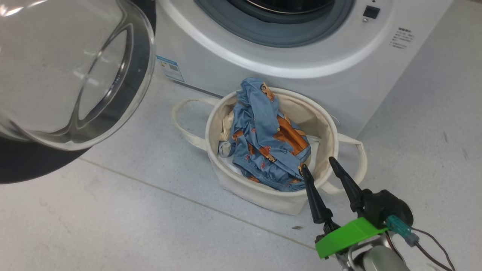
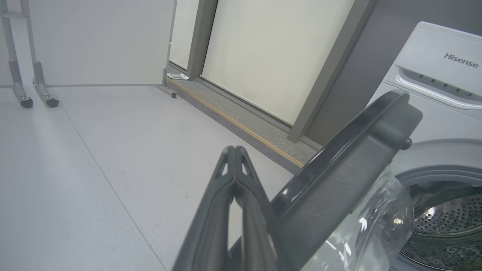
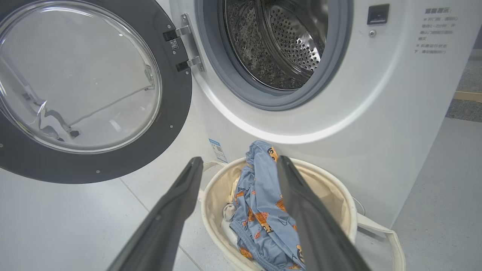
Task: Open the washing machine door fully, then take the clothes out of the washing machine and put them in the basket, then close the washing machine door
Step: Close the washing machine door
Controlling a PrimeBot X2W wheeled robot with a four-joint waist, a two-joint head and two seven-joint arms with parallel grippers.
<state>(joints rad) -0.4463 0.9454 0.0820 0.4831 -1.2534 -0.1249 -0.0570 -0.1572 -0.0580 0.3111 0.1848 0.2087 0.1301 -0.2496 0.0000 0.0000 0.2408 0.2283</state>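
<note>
Down in the basket (image 1: 263, 201) lie the clothes (image 1: 263, 139), the blue bear-print piece heaped on top and a cream one tucked under its left edge. That basket sits on the floor (image 1: 113, 218) tight against the machine (image 1: 301, 75), right below the opening, so anything pulled from the drum (image 3: 286, 45) has only a short way to drop. What I can see of the drum is bare steel, so I judge the unloading done.

My right end effector (image 1: 317, 162) hangs over the basket's near rim, released and empty. Its fingers (image 3: 165, 218) are spread wide either side of the blue cloth, wide enough to let fabric fall free.

The door (image 3: 169, 113) stands swung far out to the machine's left, glass bowl turned toward me. My left end effector (image 2: 235, 149) is clenched on nothing, just beside the door's black rim; whether it touches I cannot tell. A narrow closed tip suits pushing, so shutting the door looks like the step left.
</note>
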